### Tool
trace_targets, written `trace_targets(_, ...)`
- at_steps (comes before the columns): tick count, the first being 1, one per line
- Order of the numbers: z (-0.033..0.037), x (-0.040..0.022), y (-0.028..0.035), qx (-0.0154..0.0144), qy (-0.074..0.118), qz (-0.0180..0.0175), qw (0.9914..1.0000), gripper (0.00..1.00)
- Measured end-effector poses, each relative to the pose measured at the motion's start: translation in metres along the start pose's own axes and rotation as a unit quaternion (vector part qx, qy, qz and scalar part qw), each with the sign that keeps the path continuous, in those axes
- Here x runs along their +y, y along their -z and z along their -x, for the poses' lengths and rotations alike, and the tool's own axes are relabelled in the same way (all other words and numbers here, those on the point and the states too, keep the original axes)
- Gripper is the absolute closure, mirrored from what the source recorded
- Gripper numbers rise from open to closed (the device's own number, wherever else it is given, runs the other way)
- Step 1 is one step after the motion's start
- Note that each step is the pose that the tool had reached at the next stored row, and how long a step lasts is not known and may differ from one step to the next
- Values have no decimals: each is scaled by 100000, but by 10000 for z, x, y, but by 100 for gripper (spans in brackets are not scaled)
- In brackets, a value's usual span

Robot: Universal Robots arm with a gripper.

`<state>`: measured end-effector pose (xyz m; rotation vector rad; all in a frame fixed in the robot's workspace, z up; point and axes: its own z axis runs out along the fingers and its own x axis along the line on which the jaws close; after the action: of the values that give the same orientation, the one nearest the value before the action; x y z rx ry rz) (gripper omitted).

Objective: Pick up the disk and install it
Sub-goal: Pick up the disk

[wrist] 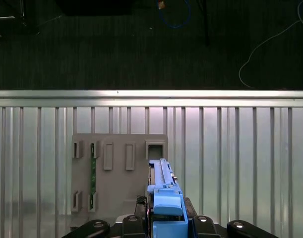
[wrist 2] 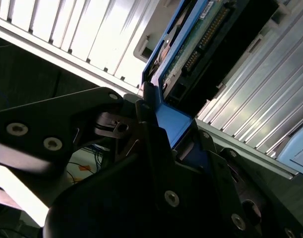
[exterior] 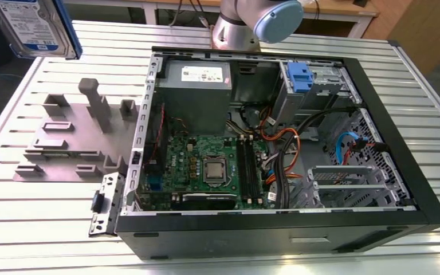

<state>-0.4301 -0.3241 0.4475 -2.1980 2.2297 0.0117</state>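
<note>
Half the disk point(exterior: 32, 26) or so was cut off at the top corner on the exterior view's left. It hung there label-out above the far edge of the table point(exterior: 21, 229), well apart from the open case point(exterior: 423, 189). The arm point(exterior: 243, 23) rose behind the case as a base and a blue-capped joint, the rest running off the top edge. A grey fixture point(exterior: 67, 143) sat on the table just beside the case, on the view's left.

In the second wrist view the gripper point(wrist 2: 173, 129) was clamped on the disk's blue rail, with black fingers point(wrist 2: 146, 106) pressing from both sides. The green board on the disk's underside lay partly in shadow.

In the first wrist view the disk point(wrist: 161, 178) stood edge-on, its near end hidden between the fingers. The claw aimed down toward the fixture point(wrist: 116, 173), with dark floor beyond the table's edge
</note>
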Motion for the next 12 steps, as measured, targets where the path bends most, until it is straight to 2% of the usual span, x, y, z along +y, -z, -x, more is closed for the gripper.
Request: trace_targets(12, 1, 0, 119, 0, 2, -3, 100000, 64)
